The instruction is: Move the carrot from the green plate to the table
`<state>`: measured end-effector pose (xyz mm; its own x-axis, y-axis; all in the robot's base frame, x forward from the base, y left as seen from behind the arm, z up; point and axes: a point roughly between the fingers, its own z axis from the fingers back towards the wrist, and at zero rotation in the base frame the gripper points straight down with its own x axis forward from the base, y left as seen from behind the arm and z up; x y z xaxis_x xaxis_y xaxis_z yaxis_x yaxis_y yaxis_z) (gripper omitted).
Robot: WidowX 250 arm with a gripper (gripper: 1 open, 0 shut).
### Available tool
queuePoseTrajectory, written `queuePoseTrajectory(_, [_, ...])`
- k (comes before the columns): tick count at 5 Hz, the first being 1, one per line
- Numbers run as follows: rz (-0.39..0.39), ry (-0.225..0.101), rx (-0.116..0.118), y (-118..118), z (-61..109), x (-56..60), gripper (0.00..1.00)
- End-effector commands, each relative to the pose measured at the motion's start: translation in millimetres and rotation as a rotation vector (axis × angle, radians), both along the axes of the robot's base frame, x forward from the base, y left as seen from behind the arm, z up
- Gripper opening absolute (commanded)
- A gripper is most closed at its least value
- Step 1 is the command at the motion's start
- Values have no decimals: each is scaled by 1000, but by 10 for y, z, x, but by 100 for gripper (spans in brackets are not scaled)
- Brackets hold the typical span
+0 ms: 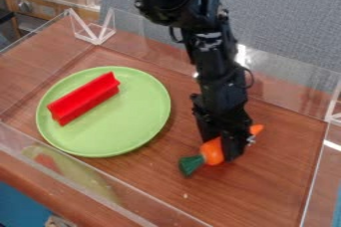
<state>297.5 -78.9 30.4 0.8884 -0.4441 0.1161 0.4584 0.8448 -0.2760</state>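
In the left half of the frame I see the green plate, round and shallow-rimmed, with a red rectangular block lying aslant on its upper left part. Right of the plate, apart from its rim and below the middle of the frame, is the carrot. Its dark green stem end points to the lower left and its orange tip shows at the upper right, past my fingers. They come down over its middle, clamped on it, and hide part of the orange. The carrot is low over the reddish-brown table; whether it touches the wood I cannot tell. My black arm reaches down from the top centre of the frame, and a clear wall runs behind it towards the right edge.
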Motion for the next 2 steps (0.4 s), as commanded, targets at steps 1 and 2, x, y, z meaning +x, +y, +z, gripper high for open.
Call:
queuePoseTrajectory(1, [7, -82, 1, 215, 234, 76, 0])
queuePoseTrajectory(2, [2, -95, -5, 277, 215, 71, 0])
